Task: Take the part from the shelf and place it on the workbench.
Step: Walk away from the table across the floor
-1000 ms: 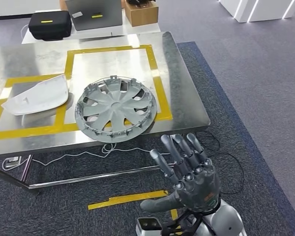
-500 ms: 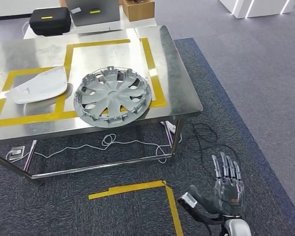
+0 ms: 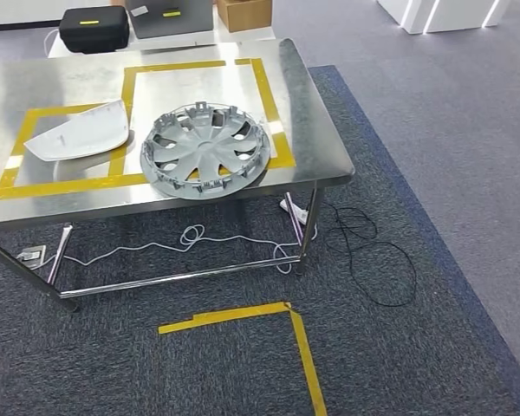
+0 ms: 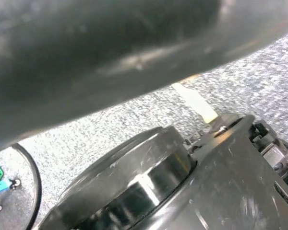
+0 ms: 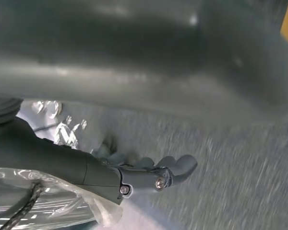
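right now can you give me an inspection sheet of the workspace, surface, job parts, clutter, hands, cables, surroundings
surface: steel workbench marked with yellow tape rectangles.
job's things: grey wheel cover lies flat on the bench, overlapping the tape line near the front edge; white curved panel lies to its left, apart from it.
clutter: black case, grey box and cardboard box on the surface behind the bench.
hands: right hand holds nothing, fingers extended; left hand cannot be made out.
cables: white cable and black cable on the floor under and beside the bench.
surroundings: grey carpet with a yellow tape corner.
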### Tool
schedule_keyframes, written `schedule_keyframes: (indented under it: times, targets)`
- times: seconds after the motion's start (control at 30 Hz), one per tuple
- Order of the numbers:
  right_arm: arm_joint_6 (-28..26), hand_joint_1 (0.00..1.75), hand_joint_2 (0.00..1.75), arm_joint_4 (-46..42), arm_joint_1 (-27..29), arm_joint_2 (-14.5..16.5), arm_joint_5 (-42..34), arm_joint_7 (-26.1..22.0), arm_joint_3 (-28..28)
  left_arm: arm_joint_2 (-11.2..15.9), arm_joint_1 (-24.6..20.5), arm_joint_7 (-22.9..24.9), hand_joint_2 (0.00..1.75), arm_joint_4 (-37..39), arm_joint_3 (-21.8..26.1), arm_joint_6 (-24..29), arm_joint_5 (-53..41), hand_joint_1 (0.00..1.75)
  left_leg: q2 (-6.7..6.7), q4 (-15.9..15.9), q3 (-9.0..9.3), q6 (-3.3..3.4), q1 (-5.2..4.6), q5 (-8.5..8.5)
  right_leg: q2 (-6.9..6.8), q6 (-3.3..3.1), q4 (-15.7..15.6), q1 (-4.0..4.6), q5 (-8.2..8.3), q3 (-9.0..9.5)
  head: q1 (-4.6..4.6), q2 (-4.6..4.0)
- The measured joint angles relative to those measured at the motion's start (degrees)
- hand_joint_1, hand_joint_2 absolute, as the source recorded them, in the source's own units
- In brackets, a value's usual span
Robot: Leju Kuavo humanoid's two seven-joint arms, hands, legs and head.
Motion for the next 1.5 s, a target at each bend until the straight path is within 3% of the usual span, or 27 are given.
schedule_keyframes:
  times: [0.1, 0.13, 0.2, 0.23, 0.3, 0.33, 0.4, 0.47, 0.5, 0.57, 0.63, 0.67, 0.7, 0.77, 0.8, 0.87, 0.9, 0.97, 1.03, 1.13, 1.17, 1.2, 1.27, 1.33, 1.4, 1.43, 1.5]
  targets:
    - [0.03, 0.0, 0.0, 4.34, -1.46, -0.59, -0.08, -0.01, -2.36, 0.01, -0.04, -0.03, 0.0, 0.01, 0.01, -0.04, 0.0, 0.0, 0.24, 0.01, -2.57, 0.79, -0.23, 2.15, 0.15, 0.37, 9.88, -0.04, -8.45, -2.76, 0.38, 0.0]
    - [0.03, 0.0, 0.0, 5.34, -1.75, -0.8, -0.08, 0.0, -2.87, 0.01, -0.01, -0.03, 0.0, 0.01, 0.01, -0.04, 0.0, 0.0, 0.27, 0.11, -3.57, 0.84, -0.37, 2.91, 0.16, 0.4, 13.44, -0.03, -9.84, -3.17, 0.43, 0.0]
    - [0.09, 0.0, 0.0, 7.0, -2.22, -1.16, -0.05, -0.05, -3.67, 0.01, 0.01, -0.03, 0.0, 0.01, 0.01, -0.04, -0.01, 0.0, 0.35, 0.4, -5.61, 0.82, -0.62, 4.38, 0.16, 0.27, 15.74, 0.03, -8.55, -1.69, 0.42, 0.0]
    - [0.26, 0.0, 0.0, 7.68, -2.45, -1.36, 0.01, -0.24, -3.99, 0.01, 0.01, -0.03, 0.0, 0.01, 0.01, -0.04, -0.04, 0.0, 0.37, 0.6, -6.62, 0.74, -0.69, 5.05, 0.15, 0.09, 13.76, 0.09, -6.74, 0.62, 0.42, 0.0]
    - [1.0, 0.0, 0.0, 8.64, -2.98, -1.66, 0.15, -1.21, -4.29, 0.0, -0.07, -0.11, 0.0, 0.01, 0.01, -0.02, -0.14, 0.0, 0.39, 1.19, -8.18, 0.42, -0.84, 6.24, 0.14, -0.39, 5.18, 0.29, -5.04, 7.59, 0.45, 0.0]
    - [1.55, 0.0, 0.0, 8.95, -3.31, -1.75, 0.22, -1.98, -4.34, -0.01, -0.1, -0.18, 0.0, 0.01, 0.01, 0.02, -0.2, 0.0, 0.41, 1.49, -8.73, 0.18, -0.92, 6.8, 0.17, -0.65, 0.55, 0.41, -5.64, 10.68, 0.42, 0.01]
    - [2.89, 0.0, 0.0, 9.62, -3.86, -1.89, 0.65, -3.57, -4.38, -0.03, -0.15, -0.3, 0.0, 0.01, 0.01, 0.1, -0.47, 0.0, 0.49, 1.7, -9.31, -0.42, -0.94, 8.03, 0.25, -1.1, -4.46, 0.72, -7.01, 13.59, 0.33, 0.01]
    - [4.06, 0.0, 0.0, 10.39, -4.06, -2.01, 1.53, -4.69, -4.38, 0.02, -0.1, -0.33, 0.0, 0.02, 0.01, 0.14, -0.87, 0.0, 0.41, 1.71, -9.69, -1.1, -0.78, 8.6, 0.11, -1.73, -4.49, 0.69, -6.37, 12.63, 0.25, 0.0]
    - [4.38, 0.0, 0.0, 10.64, -4.07, -2.08, 1.98, -4.97, -4.37, 0.04, -0.02, -0.33, 0.0, 0.02, 0.01, 0.14, -1.03, 0.0, 0.28, 2.27, -9.96, -1.47, -0.72, 7.54, -0.02, -2.13, -4.39, 0.6, -5.78, 12.04, 0.2, 0.0]
    - [4.6, 0.0, 0.0, 10.93, -4.13, -2.21, 2.86, -5.49, -4.28, 0.06, 0.24, -0.32, 0.0, 0.03, 0.01, 0.16, -1.34, 0.0, 0.06, 6.74, -10.86, -2.22, -0.43, 1.65, -0.26, -2.81, -4.26, 0.47, -4.35, 10.42, -0.01, 0.0]
    - [4.19, 0.0, 0.0, 11.02, -4.19, -2.26, 3.5, -6.21, -4.04, 0.0, 0.3, -0.29, 0.0, 0.03, 0.01, 0.23, -1.64, 0.0, 0.03, 14.34, -11.61, -2.71, -0.13, -4.06, -0.35, -3.08, -3.87, 0.55, -2.97, 8.47, -0.12, 0.0]
    - [3.83, 0.0, 0.0, 11.1, -4.26, -2.26, 3.73, -6.55, -3.91, -0.04, 0.22, -0.27, 0.0, 0.03, 0.01, 0.32, -1.76, 0.0, 0.03, 17.27, -11.53, -2.84, -0.03, -4.66, -0.42, -3.05, -3.49, 0.59, -2.35, 7.46, -0.11, 0.0]
    - [3.4, 0.0, 0.0, 11.2, -4.34, -2.26, 3.97, -6.81, -3.78, -0.09, 0.14, -0.26, 0.0, 0.03, 0.01, 0.43, -1.85, 0.0, 0.03, 18.67, -10.81, -2.88, 0.05, -3.84, -0.49, -3.0, -2.97, 0.61, -1.77, 6.35, -0.11, 0.0]
    - [2.7, 0.0, 0.0, 11.39, -4.45, -2.26, 4.43, -6.96, -3.55, -0.18, 0.07, -0.2, 0.0, 0.03, 0.01, 0.71, -1.89, 0.0, 0.0, 15.64, -6.92, -2.69, 0.12, -0.58, -0.55, -2.8, -1.77, 0.61, -0.78, 4.15, -0.11, 0.0]
    - [2.41, 0.0, 0.0, 11.45, -4.47, -2.26, 4.66, -6.83, -3.4, -0.23, 0.03, -0.17, 0.0, 0.03, 0.01, 0.84, -1.89, 0.0, -0.07, 11.76, -3.96, -2.46, 0.09, -0.1, -0.53, -2.62, -1.21, 0.66, -0.37, 3.12, -0.11, 0.0]
    - [1.91, 0.0, 0.0, 11.53, -4.49, -2.26, 5.03, -6.38, -3.01, -0.36, -0.08, -0.14, 0.0, 0.03, 0.01, 1.05, -1.93, 0.0, -0.22, 4.3, 0.71, -1.84, -0.09, -1.26, -0.53, -2.09, -0.47, 0.75, 0.51, 1.69, -0.06, 0.0]
    - [1.7, 0.0, 0.0, 11.56, -4.51, -2.26, 5.15, -6.13, -2.86, -0.44, -0.14, -0.14, 0.0, 0.03, 0.01, 1.1, -1.97, 0.0, -0.29, 2.26, 1.62, -1.5, -0.26, -1.99, -0.55, -1.74, -0.35, 0.74, 1.05, 1.23, -0.03, 0.0]
    - [1.26, 0.0, 0.0, 11.65, -4.46, -2.29, 5.32, -5.81, -2.6, -0.63, -0.13, -0.11, 0.0, 0.04, 0.01, 1.14, -2.07, 0.0, -0.17, 1.27, 1.13, -0.77, -0.36, -1.52, -0.53, -0.99, -0.3, 0.58, 1.92, 0.66, -0.08, 0.0]
    - [0.74, 0.0, 0.0, 11.76, -4.3, -2.36, 5.5, -5.66, -2.39, -0.79, -0.07, -0.05, 0.0, 0.06, 0.01, 1.18, -2.19, 0.0, 0.11, 0.9, 0.0, 0.09, -0.23, -0.17, -0.21, -0.4, 1.41, 0.44, -0.53, -0.33, 0.0, 0.0]
    - [0.15, 0.0, 0.0, 11.87, -4.27, -2.44, 6.0, -5.53, -2.15, -1.13, -0.04, 0.01, 0.0, 0.07, 0.01, 1.66, -2.29, 0.0, 0.36, 0.85, -2.62, 0.76, -0.31, 2.02, 0.14, 0.14, 10.76, 0.27, -8.78, -2.65, 0.25, 0.0]
    - [0.03, 0.0, 0.44, 11.9, -4.28, -2.47, 6.17, -5.5, -2.04, -1.23, -0.04, 0.02, 0.0, 0.07, 0.01, 1.89, -2.29, 0.0, 0.42, 0.92, -3.66, 0.74, -0.36, 2.81, 0.15, 0.28, 13.87, 0.24, -9.76, -2.86, 0.26, 0.0]
    - [-0.06, 0.0, 0.87, 11.92, -4.29, -2.5, 6.29, -5.48, -1.93, -1.33, -0.04, 0.02, 0.0, 0.07, 0.01, 2.09, -2.29, 0.0, 0.47, 1.05, -4.77, 0.67, -0.39, 3.61, 0.15, 0.39, 15.62, 0.23, -9.12, -2.42, 0.26, 0.0]
    - [-0.17, 0.0, 1.75, 11.96, -4.29, -2.59, 6.49, -5.44, -1.71, -1.57, -0.05, 0.02, 0.0, 0.07, 0.01, 2.49, -2.28, 0.0, 0.49, 1.53, -6.98, 0.37, -0.36, 5.06, 0.14, 0.49, 13.65, 0.16, -5.27, 1.03, 0.27, 0.0]
    - [-0.28, 0.0, 1.75, 11.97, -4.43, -2.67, 6.73, -5.46, -1.41, -1.87, -0.12, 0.07, 0.0, 0.07, 0.02, 2.86, -2.25, 0.0, 0.42, 2.35, -8.7, -0.1, -0.44, 6.26, 0.17, 0.4, 5.24, 0.11, -4.65, 7.67, 0.3, 0.01]
    - [-0.39, 0.0, 1.75, 11.98, -4.64, -2.7, 6.99, -5.55, -1.02, -2.12, -0.16, 0.19, 0.0, 0.07, 0.03, 3.14, -2.22, 0.0, 0.4, 2.9, -9.49, -0.64, -0.59, 7.37, 0.22, -0.09, -1.88, 0.19, -6.91, 12.13, 0.23, 0.01]
    - [-0.44, 0.0, 1.75, 12.0, -4.64, -2.7, 7.06, -5.6, -0.9, -2.21, -0.14, 0.25, 0.0, 0.07, 0.04, 3.18, -2.21, 0.0, 0.43, 2.89, -9.67, -0.99, -0.57, 7.98, 0.24, -0.51, -3.25, 0.34, -7.42, 12.65, 0.19, 0.0]
    - [-0.54, 0.0, 1.75, 12.09, -4.49, -2.71, 7.11, -5.64, -0.79, -2.27, -0.05, 0.33, 0.0, 0.08, 0.07, 3.19, -2.21, 0.0, 0.35, 2.92, -10.03, -1.7, -0.34, 8.18, 0.04, -1.57, -3.15, 0.33, -6.55, 11.42, 0.14, 0.0]
